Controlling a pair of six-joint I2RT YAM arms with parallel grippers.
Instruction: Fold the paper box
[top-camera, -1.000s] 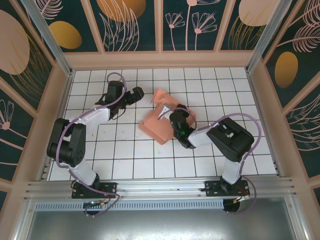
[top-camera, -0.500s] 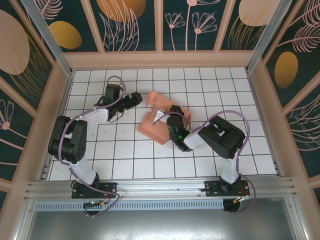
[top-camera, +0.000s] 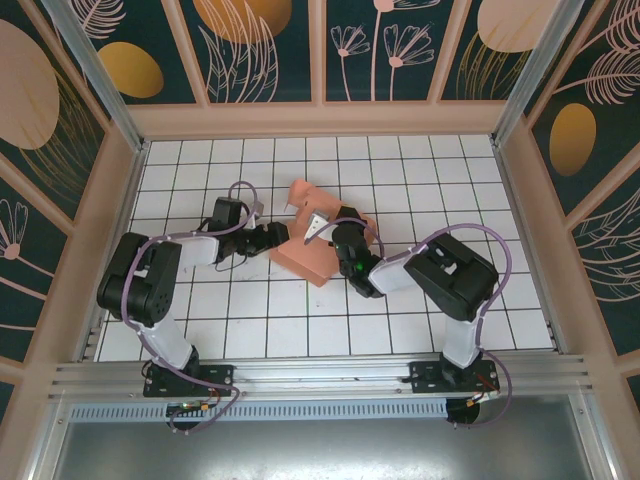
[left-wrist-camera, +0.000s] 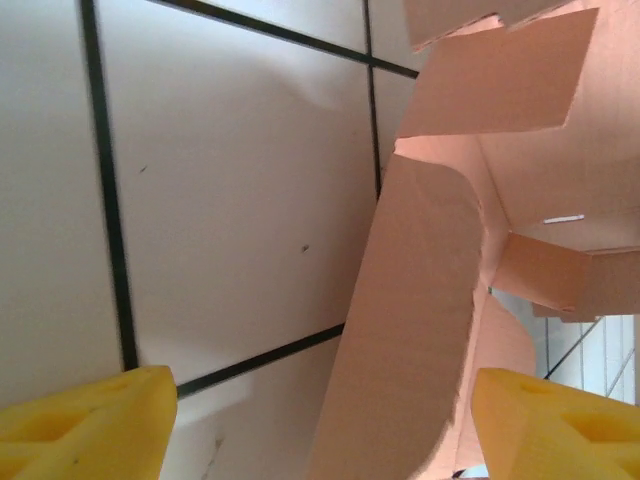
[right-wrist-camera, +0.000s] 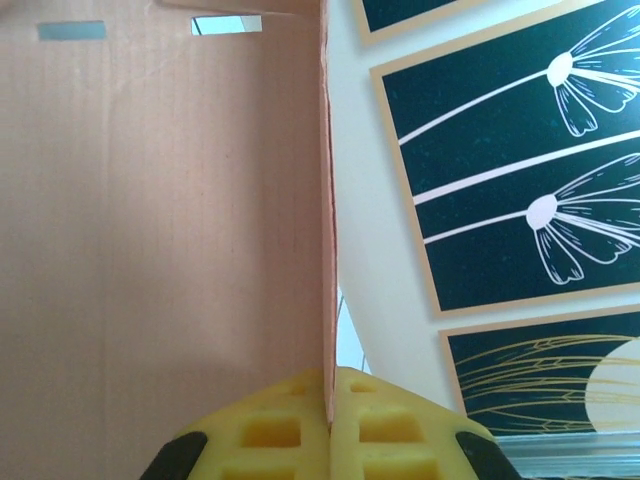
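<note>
The salmon-pink paper box (top-camera: 305, 255) lies half folded on the white tiled floor, with flaps raised at its far side. My left gripper (top-camera: 277, 236) is low at the box's left edge. In the left wrist view its yellow fingers (left-wrist-camera: 90, 425) stand apart on either side of a rounded flap (left-wrist-camera: 415, 300), so the left gripper (left-wrist-camera: 325, 420) is open around it. My right gripper (top-camera: 343, 232) is at the box's right side. It is shut (right-wrist-camera: 328, 400) on the thin edge of an upright panel (right-wrist-camera: 160, 200).
The white tiled floor (top-camera: 250, 320) is boxed in by peach-framed walls with dark flower panels (top-camera: 380, 50). An aluminium rail (top-camera: 320, 375) runs along the near edge by both arm bases. Open tiles lie in front of the box.
My left gripper has come down from the back left to the box's left edge, its jaws narrowing round a flap. The box has shifted slightly left. The right gripper keeps its hold.
</note>
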